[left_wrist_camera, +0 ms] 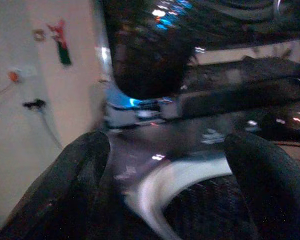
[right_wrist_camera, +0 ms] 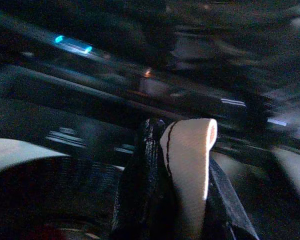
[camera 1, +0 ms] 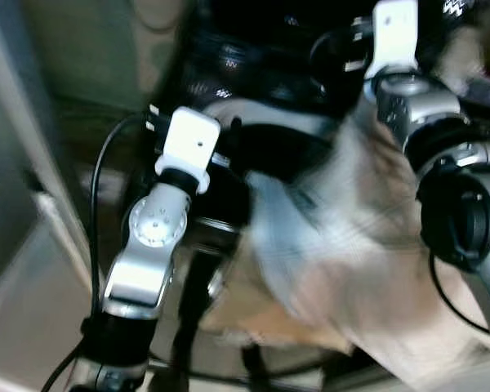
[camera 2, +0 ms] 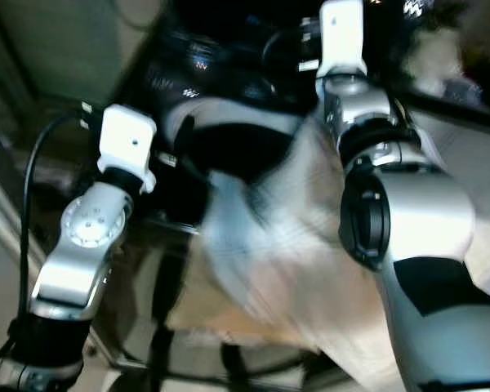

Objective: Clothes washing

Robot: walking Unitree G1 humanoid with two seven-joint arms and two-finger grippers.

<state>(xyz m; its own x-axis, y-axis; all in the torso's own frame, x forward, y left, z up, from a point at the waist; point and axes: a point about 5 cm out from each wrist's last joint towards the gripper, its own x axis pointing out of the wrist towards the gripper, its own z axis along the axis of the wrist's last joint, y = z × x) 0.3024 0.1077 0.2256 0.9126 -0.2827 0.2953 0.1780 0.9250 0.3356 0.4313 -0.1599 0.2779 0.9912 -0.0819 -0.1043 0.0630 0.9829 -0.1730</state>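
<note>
Pale garment [right_wrist_camera: 190, 165] pinched in right hand [right_wrist_camera: 182, 190]; left hand [left_wrist_camera: 165, 175] spread before dark washer [left_wrist_camera: 155, 45].

— Where do your head views look?
— Down, close over both arms, sharing the pale cloth [camera 1: 327, 237] at four o'clock.
— Your wrist cameras?
— Each faces the dark washer front [left_wrist_camera: 230, 95], very near.

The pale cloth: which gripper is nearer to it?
Right. The right gripper is shut on a fold of the pale cloth; the left gripper is open, nothing between its fingers.
</note>
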